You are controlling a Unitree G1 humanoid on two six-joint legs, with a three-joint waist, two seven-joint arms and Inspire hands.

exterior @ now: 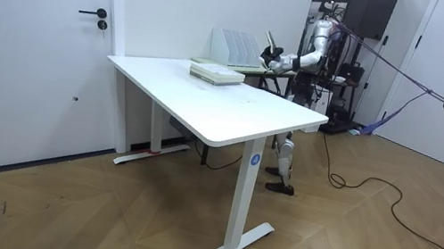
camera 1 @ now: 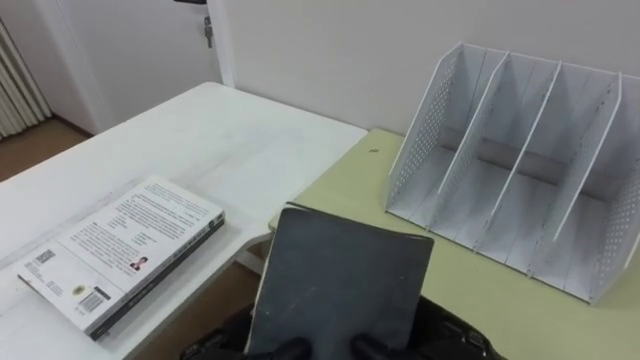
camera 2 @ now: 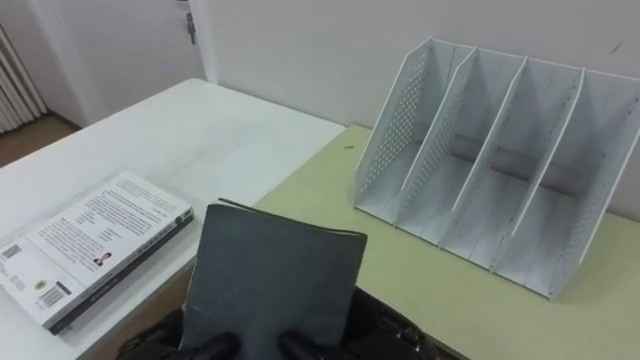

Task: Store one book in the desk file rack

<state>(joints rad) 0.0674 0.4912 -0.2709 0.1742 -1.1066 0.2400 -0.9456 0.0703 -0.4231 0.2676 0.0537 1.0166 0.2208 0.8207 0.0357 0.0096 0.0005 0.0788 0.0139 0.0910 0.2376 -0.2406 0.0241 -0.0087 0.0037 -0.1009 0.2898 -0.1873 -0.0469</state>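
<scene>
Because the book (camera 1: 340, 280) is thin and its cover looks soft, it is probably light but liable to bend. A hold low on its bottom edge suits it and leaves the top edge free to enter a slot. That is about how it is held. Nearest the camera, the left robot hand (camera 1: 280, 350) and the right robot hand (camera 1: 368, 346) each show dark fingertips curled over the lower edge, pinching the book up with its cover facing the robot. The cover is plain, matte dark grey, with pale page edges along its left side. Further left, a white book (camera 1: 120, 250) lies flat on the white table (camera 1: 230, 130). Beyond, on the green table (camera 1: 480, 290), the file rack (camera 1: 520, 170) stands with empty slots, apart from the held book.
</scene>
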